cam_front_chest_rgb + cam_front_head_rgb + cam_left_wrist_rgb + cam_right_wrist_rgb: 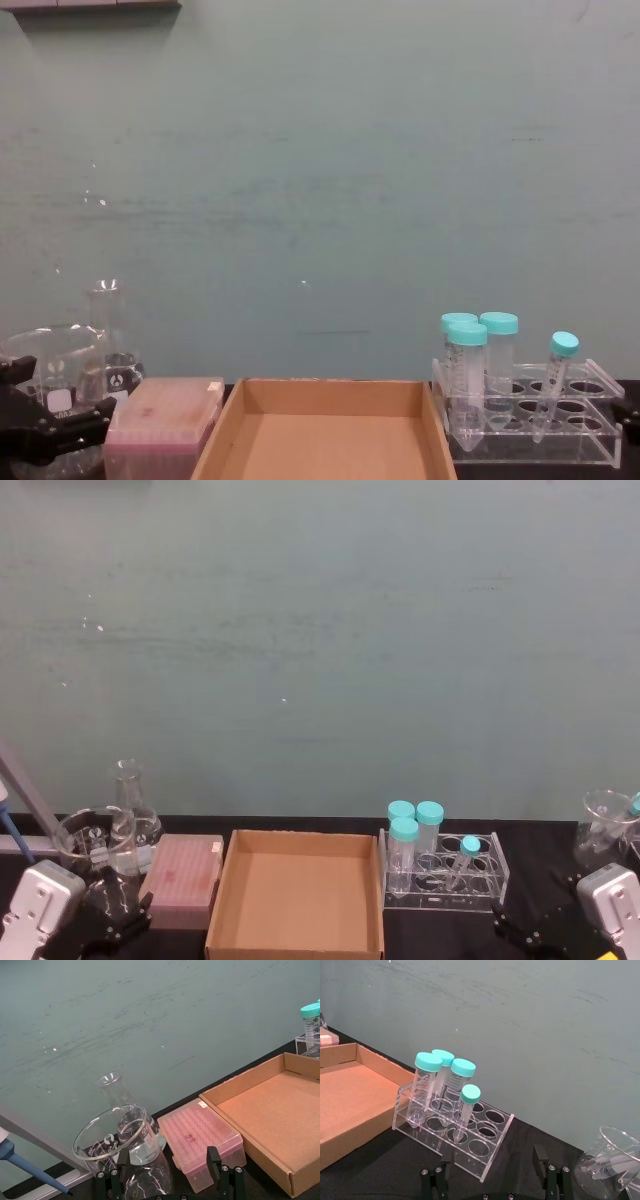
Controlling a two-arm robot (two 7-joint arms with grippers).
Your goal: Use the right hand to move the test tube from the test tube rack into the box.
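Two tools hang wide open and empty: the right tool (491,1160) just short of the test tube rack (492,1146), where the test tube (466,1110) leans, apparently front row; the box (222,895) alongside; left tool (167,1162) largely cropped

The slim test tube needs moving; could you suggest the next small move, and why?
Probably ease the open right end effector forward toward the slim test tube; it leans in the rack, ungrasped, ahead. The left end effector sits by the beaker.
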